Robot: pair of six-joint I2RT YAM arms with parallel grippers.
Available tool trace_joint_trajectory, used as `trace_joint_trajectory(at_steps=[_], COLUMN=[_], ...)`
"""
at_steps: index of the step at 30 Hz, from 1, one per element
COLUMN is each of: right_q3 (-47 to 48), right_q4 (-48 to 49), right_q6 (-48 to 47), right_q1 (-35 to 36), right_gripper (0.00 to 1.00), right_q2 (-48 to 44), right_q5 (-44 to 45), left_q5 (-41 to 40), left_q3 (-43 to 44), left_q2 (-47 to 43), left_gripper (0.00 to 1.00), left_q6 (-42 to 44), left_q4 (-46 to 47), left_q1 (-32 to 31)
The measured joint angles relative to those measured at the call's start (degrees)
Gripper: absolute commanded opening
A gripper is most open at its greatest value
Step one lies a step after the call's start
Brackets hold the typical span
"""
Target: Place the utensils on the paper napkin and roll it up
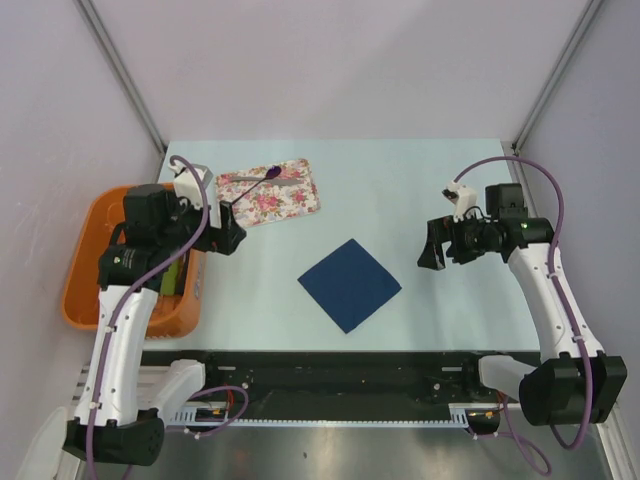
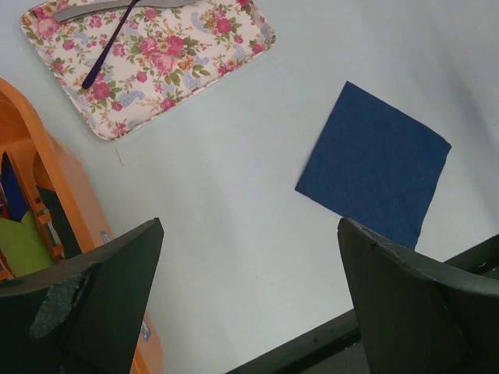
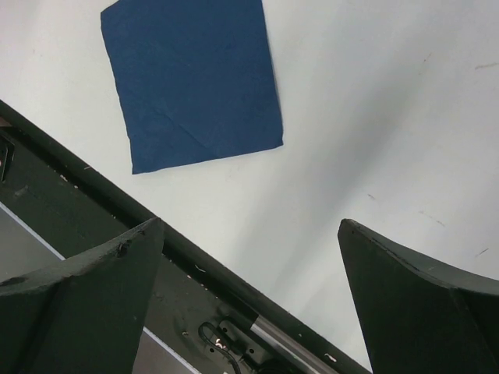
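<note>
the paper napkin lay flat and open on the counter, near the middle of its near edge, turned so that one corner pointed to that edge. nothing was on it. the utensils were well apart from it, on a floral tray close to the far left corner of the counter. there the purple-handled utensil lay across the grey-silver utensil, and both rested inside the rim of the tray. an orange basket stood at the left edge of the counter, with something green and something dark in it. the left claw hung between the basket and the tray, its fingers spread apart and holding nothing. the right claw hung over the right part of the counter, beside the napkin but not touching it, also spread apart and empty.
</note>
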Motion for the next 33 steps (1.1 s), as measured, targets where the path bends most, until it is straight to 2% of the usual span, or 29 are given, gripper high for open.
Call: trace_joint_trajectory(at_steps=[11,18,25,33], right_q3=[-2.0,-2.0,-2.0,-2.0], right_q4=[1.5,3.8,9.4,9.9], right_q6=[1.2,3.6,5.7,4.6], right_q1=[0.0,0.0,0.0,0.0], right_gripper=[1.0,1.0,1.0,1.0], right_q2=[-3.1,-6.0,-11.7,-5.3], right_q5=[0.2,6.8,10.0,7.4], left_q5=[-0.2,-0.6,1.1,5.2], left_q3=[3.7,5.7,3.8,9.6], left_q2=[0.2,4.0,3.9,17.9], left_gripper=[1.0,1.0,1.0,1.0], left_q6=[0.0,0.2,3.3,10.4], left_q4=[-2.6,-3.0,1.6,4.7], left_q1=[0.4,0.5,0.5,0.5])
